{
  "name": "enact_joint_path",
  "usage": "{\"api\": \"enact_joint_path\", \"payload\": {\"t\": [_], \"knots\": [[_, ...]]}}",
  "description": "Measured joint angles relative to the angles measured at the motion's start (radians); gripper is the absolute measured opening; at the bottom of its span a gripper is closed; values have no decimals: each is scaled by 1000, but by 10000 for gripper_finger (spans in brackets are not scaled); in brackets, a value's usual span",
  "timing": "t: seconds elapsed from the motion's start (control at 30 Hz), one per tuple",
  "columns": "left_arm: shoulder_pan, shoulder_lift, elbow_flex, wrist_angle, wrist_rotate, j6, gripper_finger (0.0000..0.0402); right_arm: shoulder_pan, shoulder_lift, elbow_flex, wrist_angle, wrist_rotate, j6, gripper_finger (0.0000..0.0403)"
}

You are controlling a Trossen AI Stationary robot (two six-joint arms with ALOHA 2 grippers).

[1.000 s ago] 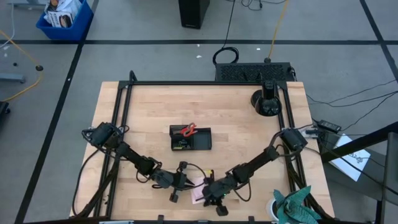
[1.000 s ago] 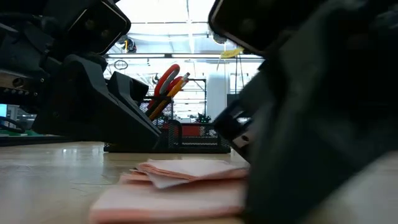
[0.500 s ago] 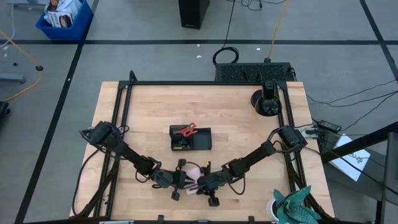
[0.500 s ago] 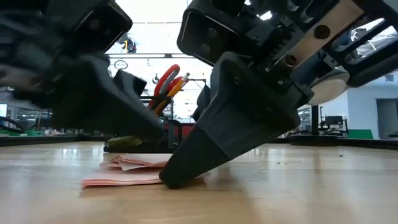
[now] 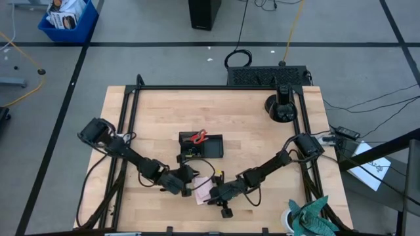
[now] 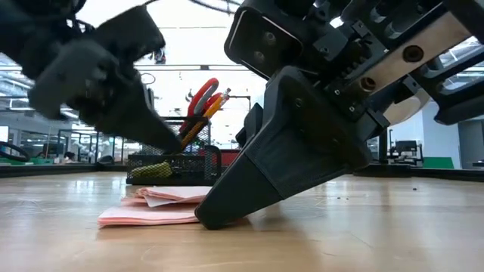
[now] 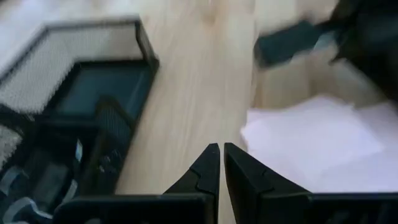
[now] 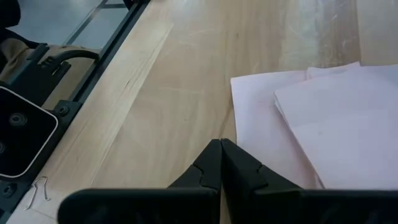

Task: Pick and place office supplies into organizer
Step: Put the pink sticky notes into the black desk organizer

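The pink sticky-note pad (image 5: pixel 202 187) lies flat on the table near the front edge, its top sheets fanned out (image 8: pixel 323 118). Behind it stands the black mesh organizer (image 5: pixel 201 145) with the red-handled scissors (image 6: pixel 203 97) and orange pencils (image 6: pixel 217 101) upright in it. My right gripper (image 5: pixel 212 193) is shut, and its tips are down at the pad's right side. My left gripper (image 7: pixel 221 149) is shut on nothing. It hangs above the table between pad and organizer (image 7: pixel 81 93). My right gripper's shut fingertips (image 6: pixel 206 219) stand on the table top, right at the pad's edge (image 8: pixel 235 118) that faces the table's right. They slant down from the right. The pad stays flat on the wood. Whether the tips press against the edge I cannot tell.
A round black stand base (image 5: pixel 281 108) sits at the far right corner. A teal cloth (image 5: pixel 308 216) lies at the table's near right corner. Black frame rails (image 5: pixel 128 131) run along the table's sides. Bare wood lies left and right of the organizer.
My right gripper has moved toward the table's left and far side, staying shut. The pad has slid with it, away from the near edge and toward the organizer. My left gripper has risen off the table and turned, its tips swinging toward the organizer.
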Motion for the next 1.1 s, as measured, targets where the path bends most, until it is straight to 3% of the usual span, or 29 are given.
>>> {"api": "enact_joint_path", "payload": {"t": [0.37,0.77,1.1], "knots": [[25,126,1,59,59,-55,30,1,0,-1,11,32,-4,0],[-20,142,2,114,144,-77,30,-5,0,0,6,80,-12,0],[-42,144,1,119,92,-38,31,10,0,-2,30,71,-61,0]]}}
